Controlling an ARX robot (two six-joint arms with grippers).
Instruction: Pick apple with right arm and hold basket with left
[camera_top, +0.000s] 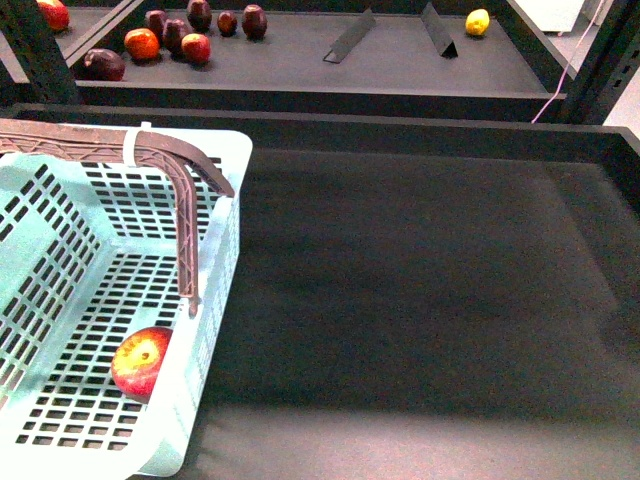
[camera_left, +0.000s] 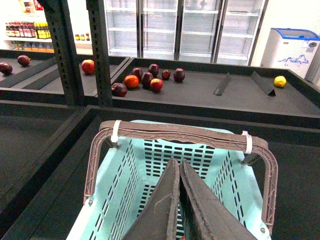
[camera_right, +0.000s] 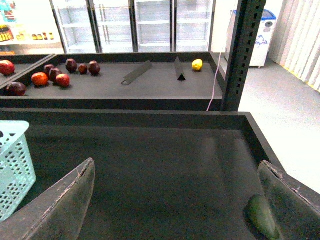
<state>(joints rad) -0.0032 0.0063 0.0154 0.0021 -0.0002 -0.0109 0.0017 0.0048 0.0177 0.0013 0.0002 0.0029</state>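
On the left of the front view the basket (camera_top: 215, 160) sits on the dark counter (camera_top: 420, 280), and the apple (camera_top: 140, 362) lies inside it on the slotted floor, close against the near-right wall. That suggests the picking is done, or that this apple has been dropped in already; I cannot tell which. The brown handle (camera_top: 185, 215) arches across the opening. In the left wrist view the left fingers (camera_left: 178, 172) are pressed narrow, tips nearly touching, pointing down over the basket below the handle (camera_left: 180, 132), and they grip nothing that I can see. The risk here: if they are meant to hold the basket, they have no purchase on it, so a nudge could slide it along the counter or tip the apple about. Closing blind could also catch a slotted wall instead of the handle. Farther right, the right fingers (camera_right: 175, 195) stand wide and empty above the counter, with a dark green item by the right-hand finger, well apart from the basket. Reaching back for the apple means crossing the handle, and a clipped handle would drag the unheld basket. The dark fruits (camera_top: 190, 35) and the lemon (camera_top: 478, 21) on the back shelf could be mistaken for the target.
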